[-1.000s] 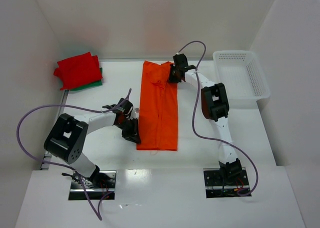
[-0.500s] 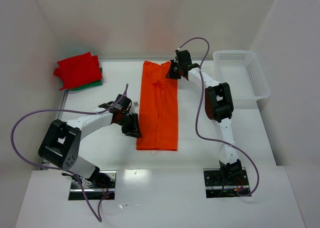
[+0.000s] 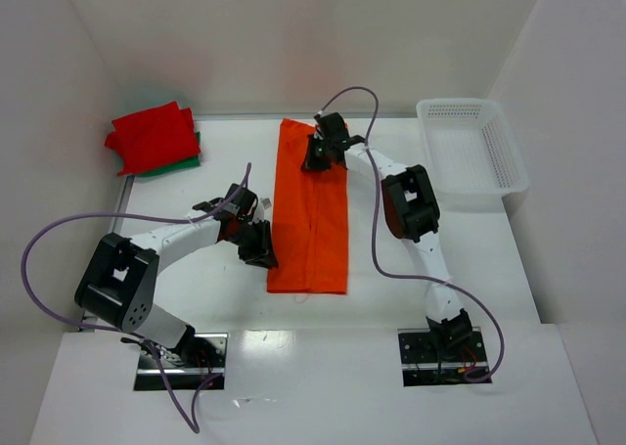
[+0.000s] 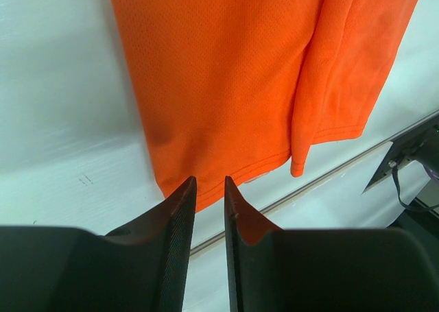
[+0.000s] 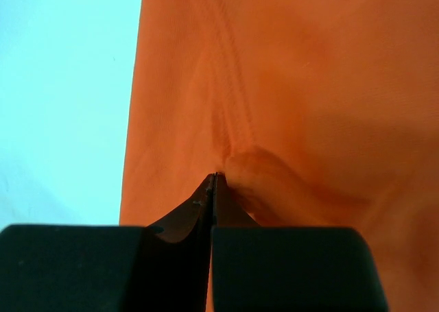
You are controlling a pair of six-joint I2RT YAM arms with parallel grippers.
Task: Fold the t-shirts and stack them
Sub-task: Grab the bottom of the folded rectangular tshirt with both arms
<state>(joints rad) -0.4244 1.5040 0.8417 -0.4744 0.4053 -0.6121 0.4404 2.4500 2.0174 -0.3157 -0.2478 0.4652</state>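
Observation:
An orange t-shirt [image 3: 311, 220] lies on the white table as a long strip, folded lengthwise. My left gripper [image 3: 262, 254] sits at its near left edge. In the left wrist view the gripper [image 4: 209, 182] has its jaws a narrow gap apart and empty, with the shirt's hem [image 4: 226, 72] just beyond the tips. My right gripper [image 3: 313, 159] is over the shirt's far end. In the right wrist view the gripper [image 5: 215, 175] has its jaws pressed together, with a bunched fold of the orange cloth [image 5: 309, 86] at the tips. A folded red t-shirt [image 3: 152, 137] lies on a green one [image 3: 184, 161] at the far left.
A white plastic basket [image 3: 469, 156] stands at the far right of the table. White walls close in the left, back and right sides. The table's near edge [image 4: 357, 154] runs just past the shirt's hem.
My right gripper has moved left from the shirt's far right edge onto the middle of its far end. My left gripper shifted slightly along the shirt's near left edge.

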